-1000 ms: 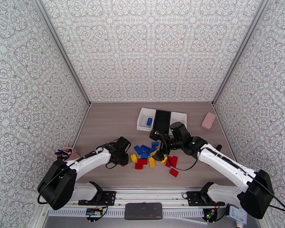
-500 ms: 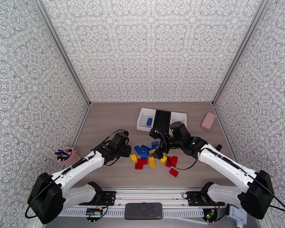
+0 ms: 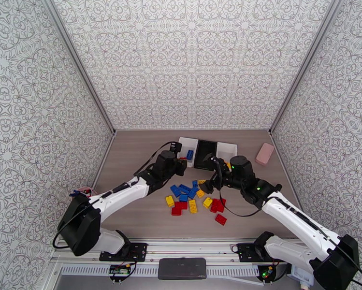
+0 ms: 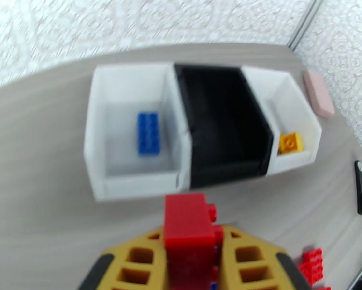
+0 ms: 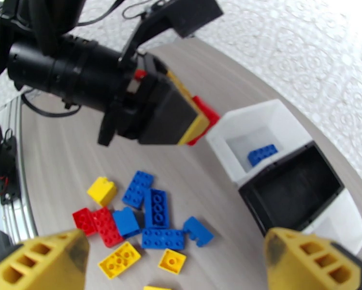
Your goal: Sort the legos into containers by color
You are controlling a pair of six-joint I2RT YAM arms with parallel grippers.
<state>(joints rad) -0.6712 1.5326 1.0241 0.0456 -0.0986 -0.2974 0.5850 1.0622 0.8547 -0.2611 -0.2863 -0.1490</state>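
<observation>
Red lego (image 4: pixel 188 213): clamped in the left end effector (image 4: pixel 193 238), off the counter (image 3: pixel 132 155). Its long axis runs along the fingers and points toward the containers.

Key relation: in the left wrist view the black container (image 4: pixel 219 117) lies ahead of the red lego and slightly to the right. Its long axis runs roughly the same way as the lego's. The left white container (image 4: pixel 91 136) is ahead and to the left. The left arm carries the piece, and in the top view it sits just beside the near edge of the row. We judge black to be the red bin, since the other two hold other colours.

Counts:
- Containers: three, joined in a row.
- Left white container: one blue lego (image 4: pixel 148 133).
- Right white container (image 4: pixel 296 107): one yellow lego (image 4: pixel 290 142).
- Black container: we see nothing inside.
- Loose legos (image 3: pixel 190 199) on the counter: five blue in the right wrist view; roughly four red and four or five yellow in the top view. They are too small for a firm count.

Right end effector (image 5: pixel 176 247): spread wide and holding nothing, above the loose legos.
</observation>
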